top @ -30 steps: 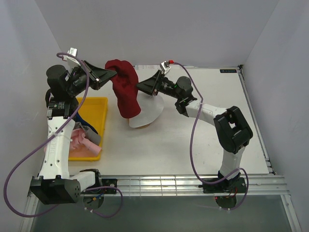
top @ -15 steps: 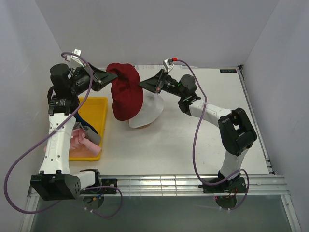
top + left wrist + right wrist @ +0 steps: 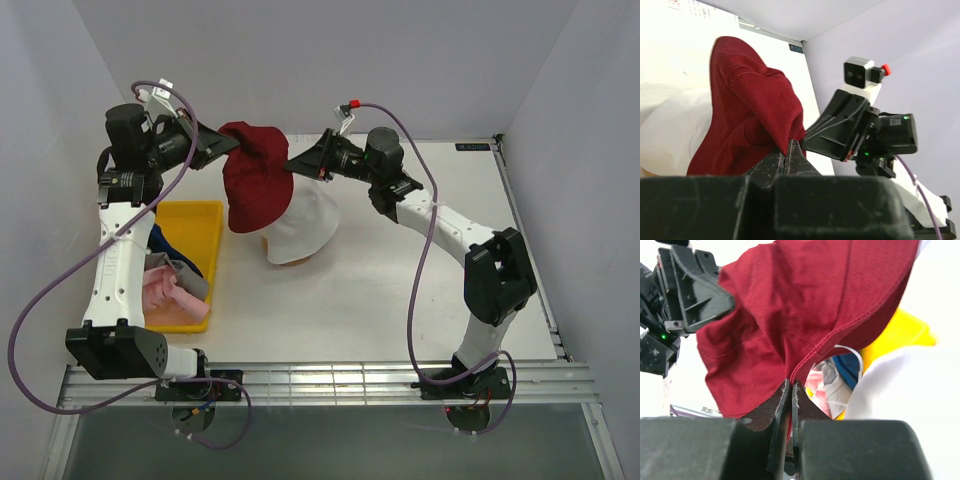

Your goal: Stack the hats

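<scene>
The dark red hat (image 3: 255,180) hangs spread between my two grippers, above and to the left of a white fabric dome (image 3: 303,230) on the stand. My left gripper (image 3: 232,148) is shut on the hat's left rim (image 3: 750,110), with its tips (image 3: 788,145) pinching the fabric. My right gripper (image 3: 290,168) is shut on the right rim (image 3: 800,305), with its tips (image 3: 791,384) closed on the hem. The navy blue hat (image 3: 160,240), grey hat (image 3: 187,277) and light pink hat (image 3: 165,295) lie in the yellow tray (image 3: 195,210).
The tray stands at the table's left, below my left arm. The wooden stand's base (image 3: 280,260) peeks out under the white dome. The back wall is close behind both grippers. The tray's hats (image 3: 835,375) show under the red rim in the right wrist view.
Both grippers have moved and drawn the red hat open. It hung long and limp a second ago; now it is spread wide beside the white dome's top.
</scene>
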`<act>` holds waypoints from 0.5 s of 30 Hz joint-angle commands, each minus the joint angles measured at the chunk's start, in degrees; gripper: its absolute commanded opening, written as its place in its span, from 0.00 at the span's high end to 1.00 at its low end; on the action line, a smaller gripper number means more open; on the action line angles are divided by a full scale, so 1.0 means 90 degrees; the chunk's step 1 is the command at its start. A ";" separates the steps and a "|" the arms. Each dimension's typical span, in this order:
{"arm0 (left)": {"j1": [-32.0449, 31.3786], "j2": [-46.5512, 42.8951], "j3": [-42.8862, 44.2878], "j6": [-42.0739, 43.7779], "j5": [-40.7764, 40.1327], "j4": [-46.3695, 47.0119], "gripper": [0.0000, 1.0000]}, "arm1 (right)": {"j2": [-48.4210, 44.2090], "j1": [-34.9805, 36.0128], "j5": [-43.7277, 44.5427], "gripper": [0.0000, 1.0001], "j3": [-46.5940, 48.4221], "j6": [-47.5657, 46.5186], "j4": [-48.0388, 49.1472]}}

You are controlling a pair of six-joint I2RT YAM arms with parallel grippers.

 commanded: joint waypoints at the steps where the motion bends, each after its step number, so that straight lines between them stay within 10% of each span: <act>1: -0.0027 0.0139 0.0357 0.0436 -0.0241 -0.0236 1.00 | -0.0200 0.0012 -0.0053 0.92 0.0537 -0.0712 -0.0717; 15: -0.0027 0.0618 0.0181 0.0758 -0.0212 0.0164 1.00 | -0.0044 -0.0086 0.0083 0.92 0.0947 -0.1406 -0.1606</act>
